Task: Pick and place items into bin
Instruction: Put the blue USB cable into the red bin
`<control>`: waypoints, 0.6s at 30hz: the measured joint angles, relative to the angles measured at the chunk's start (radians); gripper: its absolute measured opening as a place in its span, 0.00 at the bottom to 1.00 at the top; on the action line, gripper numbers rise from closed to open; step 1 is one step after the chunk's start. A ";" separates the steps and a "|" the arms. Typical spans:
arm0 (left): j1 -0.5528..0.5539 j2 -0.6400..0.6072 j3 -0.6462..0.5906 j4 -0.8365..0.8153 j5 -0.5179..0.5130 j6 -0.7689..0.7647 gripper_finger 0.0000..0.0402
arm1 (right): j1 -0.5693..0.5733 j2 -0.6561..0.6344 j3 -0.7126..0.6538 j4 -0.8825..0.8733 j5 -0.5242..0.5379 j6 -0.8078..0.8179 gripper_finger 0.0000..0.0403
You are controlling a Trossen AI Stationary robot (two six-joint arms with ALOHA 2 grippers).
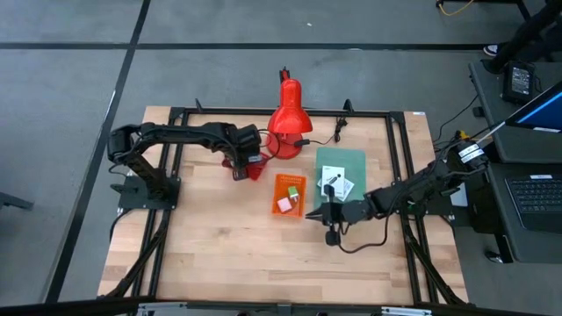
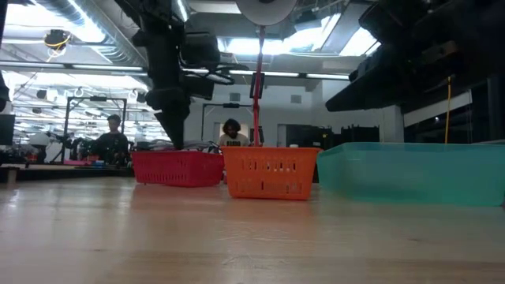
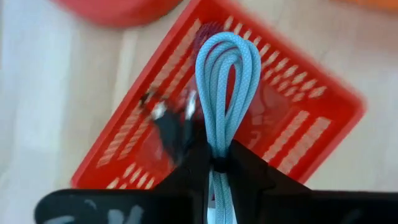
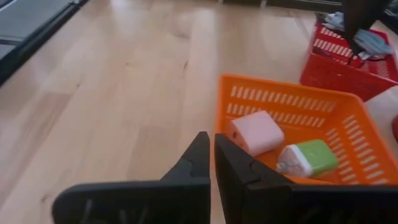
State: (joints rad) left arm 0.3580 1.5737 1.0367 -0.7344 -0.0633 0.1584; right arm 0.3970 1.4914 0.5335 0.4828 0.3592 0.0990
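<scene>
My left gripper (image 3: 217, 163) is shut on a light blue looped cable (image 3: 227, 81) over the small red basket (image 3: 298, 130), which stands on the table near the red lamp (image 1: 286, 110). A black cable with a plug (image 3: 165, 121) lies in that red basket. My right gripper (image 4: 212, 158) is shut and empty, low over the table beside the near right corner of the orange basket (image 4: 348, 130). A pinkish-white cube (image 4: 256, 132) and a green cube (image 4: 309, 158) lie in the orange basket. Two white printed packets (image 1: 336, 183) lie on the teal tray (image 1: 351, 162). My left gripper pinches the light blue cable's bundled strands (image 3: 219, 146) between its two fingers, several strands together. The fingers come from above, pointing down, and lie across the bundle. The looped end (image 3: 227, 46) sticks out past the fingertips over the red basket; whether it touches the basket I cannot tell.
The red basket (image 1: 252, 168), orange basket (image 1: 288, 193) and teal tray stand close together mid-table, with the lamp and its black cord (image 1: 329, 136) behind them. Bare wood (image 1: 219, 254) lies toward the near and left edges. People show in the room beyond the table (image 2: 230, 132).
</scene>
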 joint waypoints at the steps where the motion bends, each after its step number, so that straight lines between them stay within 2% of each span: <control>1: 0.000 0.007 0.000 0.021 0.022 0.007 0.08 | -0.006 0.000 0.000 0.000 0.000 0.000 0.02; 3: 0.001 0.020 0.000 0.035 0.061 0.016 0.08 | -0.019 0.000 0.000 0.000 0.000 0.000 0.02; 11: 0.002 0.067 -0.001 0.047 0.065 0.029 0.08 | -0.032 0.000 0.000 -0.002 -0.002 0.001 0.02; 18: 0.002 0.068 -0.001 0.054 0.058 -0.011 0.16 | -0.032 0.000 0.000 -0.002 -0.002 0.001 0.02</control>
State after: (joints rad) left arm 0.3603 1.6413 1.0355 -0.6807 -0.0051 0.1474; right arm 0.3645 1.4914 0.5335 0.4803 0.3576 0.1001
